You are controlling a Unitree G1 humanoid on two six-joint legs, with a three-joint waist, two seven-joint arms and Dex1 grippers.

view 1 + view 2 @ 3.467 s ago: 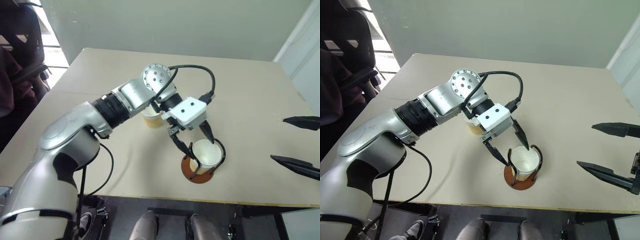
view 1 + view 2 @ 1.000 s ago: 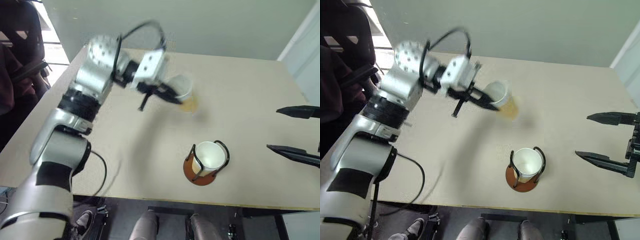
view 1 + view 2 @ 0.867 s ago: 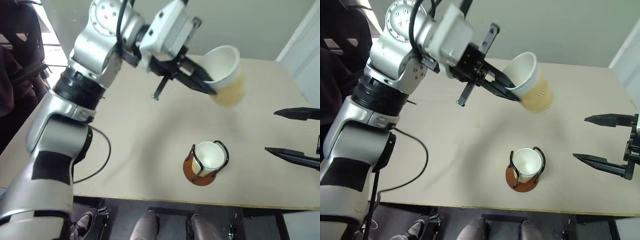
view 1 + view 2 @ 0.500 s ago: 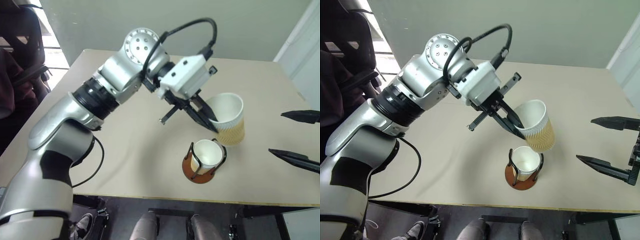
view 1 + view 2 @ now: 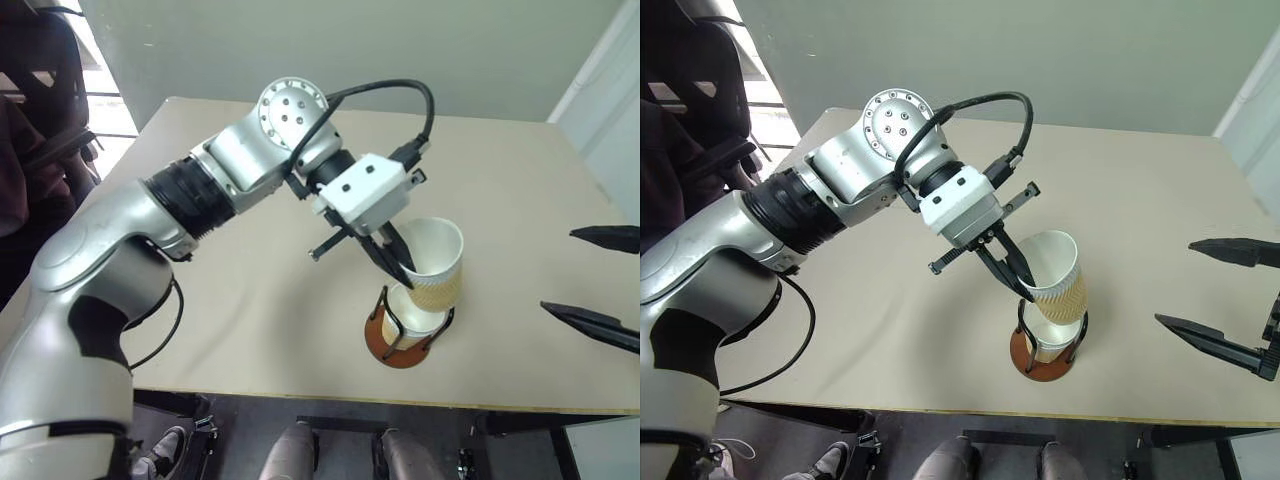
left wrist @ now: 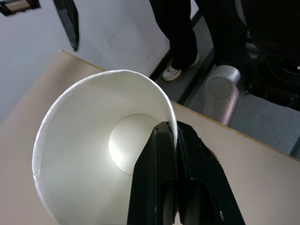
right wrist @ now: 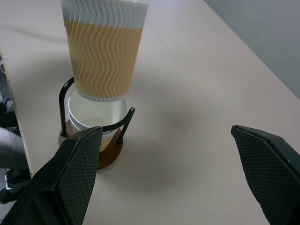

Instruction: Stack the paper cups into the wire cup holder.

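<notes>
A broad beige table [image 5: 200,300] carries the wire cup holder [image 5: 1045,358], a reddish-brown disc with black wire loops, near its front edge. One tan-yellow paper cup with a white rim [image 7: 96,121] already sits inside the holder. A second ribbed tan paper cup [image 5: 1053,277] hangs slightly tilted just above it, its base at the seated cup's mouth. The left gripper [image 5: 1018,276] is clenched on this cup's rim, one finger inside and one outside. The right gripper [image 5: 1225,300] waits well to the side, fingers spread wide and holding nothing.
</notes>
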